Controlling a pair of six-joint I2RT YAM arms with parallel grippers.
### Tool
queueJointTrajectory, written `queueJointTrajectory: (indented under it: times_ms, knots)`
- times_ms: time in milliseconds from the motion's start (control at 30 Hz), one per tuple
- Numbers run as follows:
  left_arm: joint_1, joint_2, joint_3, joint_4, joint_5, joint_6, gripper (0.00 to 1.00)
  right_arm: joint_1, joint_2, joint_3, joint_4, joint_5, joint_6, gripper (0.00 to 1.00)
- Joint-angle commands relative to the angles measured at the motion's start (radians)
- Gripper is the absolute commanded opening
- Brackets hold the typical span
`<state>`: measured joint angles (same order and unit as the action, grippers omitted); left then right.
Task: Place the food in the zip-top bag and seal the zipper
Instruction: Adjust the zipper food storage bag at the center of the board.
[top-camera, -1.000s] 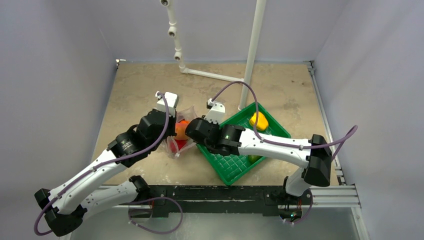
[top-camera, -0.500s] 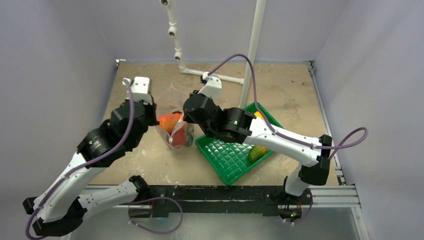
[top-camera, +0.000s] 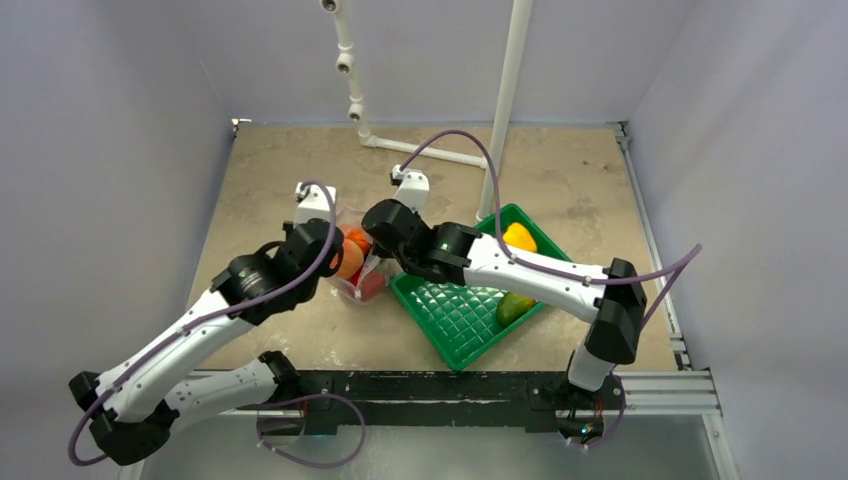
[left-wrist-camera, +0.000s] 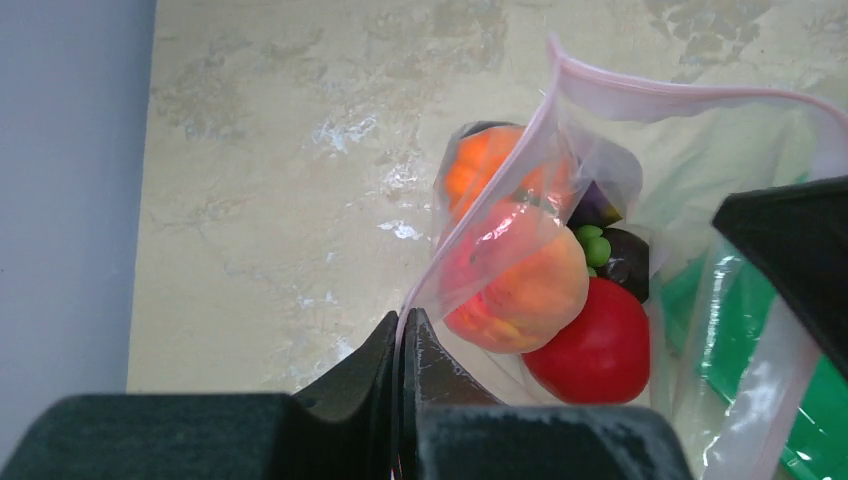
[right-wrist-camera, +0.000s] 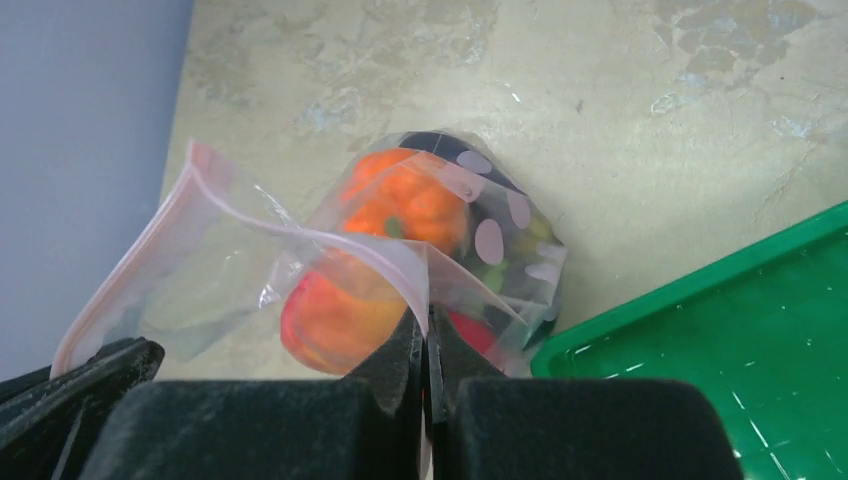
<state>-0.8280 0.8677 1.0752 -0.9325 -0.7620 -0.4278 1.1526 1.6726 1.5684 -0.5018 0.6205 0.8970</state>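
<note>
The clear zip-top bag (top-camera: 358, 268) hangs between my two grippers, left of the green tray. Its mouth is open, and the pink zipper (left-wrist-camera: 680, 95) runs along the rim. Inside lies some of the food: a peach (left-wrist-camera: 530, 290), a red tomato (left-wrist-camera: 592, 352), an orange fruit (left-wrist-camera: 475, 170) and a dark eggplant (left-wrist-camera: 625, 258). My left gripper (left-wrist-camera: 403, 325) is shut on one side of the bag's mouth edge. The right gripper (right-wrist-camera: 427, 325) is shut on the opposite side. A yellow pepper (top-camera: 518, 237) and a mango (top-camera: 515, 307) lie in the tray.
The green ribbed tray (top-camera: 455, 322) sits just right of the bag, under the right arm. A white pole (top-camera: 505, 110) and a white jointed pipe (top-camera: 350, 85) stand at the back. Grey walls close in the tabletop on both sides.
Both arms lifted the bag up and back, then brought it down again. The bag now hangs lower and closer to the tray than half a second ago.
</note>
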Motion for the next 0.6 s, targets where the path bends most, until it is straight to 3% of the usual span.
queueJointTrajectory:
  times_ms: [0,267,433,567]
  knots:
    - [-0.004,0.043,0.054,0.044,0.032,-0.001,0.00,-0.007,-0.002,0.043,0.040,-0.019,-0.003,0.00]
    - [-0.003,0.053,0.234,0.060,0.060,0.044,0.00,-0.002,-0.052,0.212,0.061,0.018,-0.106,0.00]
    - [-0.003,0.028,0.110,0.101,0.036,0.020,0.00,-0.002,-0.060,0.136,0.141,-0.034,-0.115,0.00]
    - [-0.004,0.088,0.012,0.117,0.027,-0.015,0.00,-0.004,0.002,0.074,0.107,-0.049,-0.065,0.00]
